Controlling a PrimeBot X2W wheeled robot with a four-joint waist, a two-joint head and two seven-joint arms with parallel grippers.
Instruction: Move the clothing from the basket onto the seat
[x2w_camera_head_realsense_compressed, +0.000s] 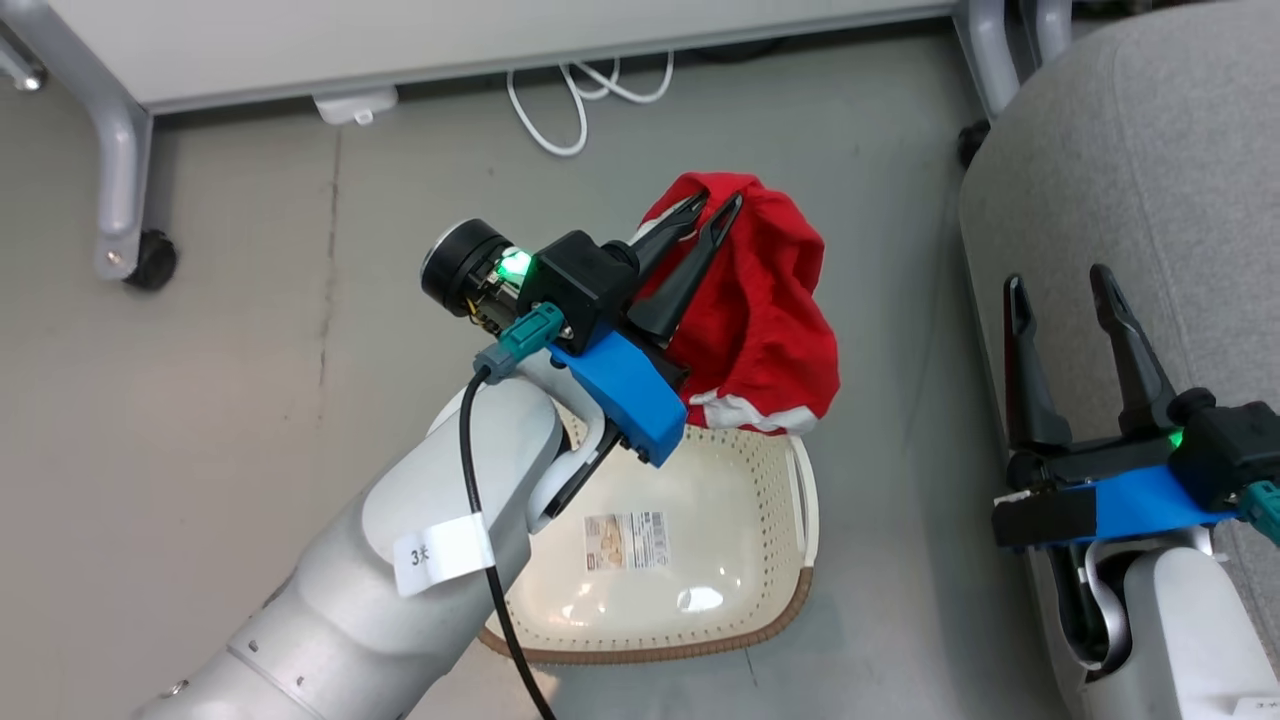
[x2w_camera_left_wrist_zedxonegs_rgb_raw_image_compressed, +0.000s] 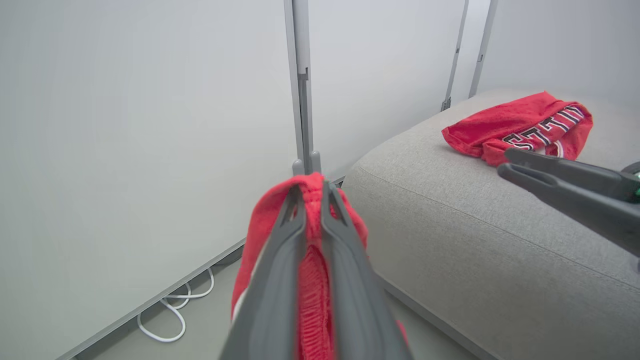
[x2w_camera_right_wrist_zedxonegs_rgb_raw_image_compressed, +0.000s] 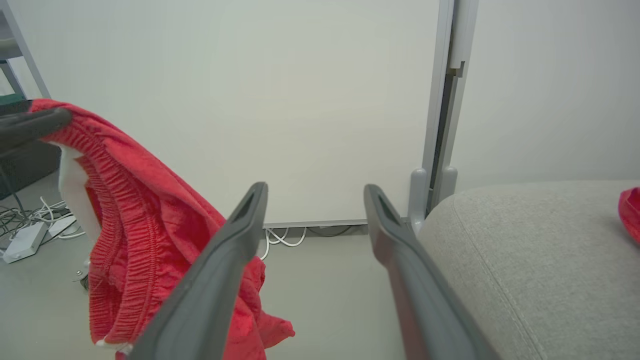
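Clothing (x2w_camera_head_realsense_compressed: 770, 310) clenched in left hand (x2w_camera_head_realsense_compressed: 718, 203) hides far basket (x2w_camera_head_realsense_compressed: 775, 520) rim; right hand (x2w_camera_head_realsense_compressed: 1058, 280) spread.

Left arm (x2w_camera_head_realsense_compressed: 400, 560) reaching forward and up from the lower left, left gripper (x2w_camera_head_realsense_compressed: 716, 206) with fingers pinched together on the red garment (x2w_camera_head_realsense_compressed: 770, 310), right gripper (x2w_camera_head_realsense_compressed: 1058, 290) low at the right, fingers pointing up, jaws spread wide, empty

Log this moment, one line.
left gripper shut on plain red garment above cream perforated basket | right gripper open | lettered red jersey on grey seat
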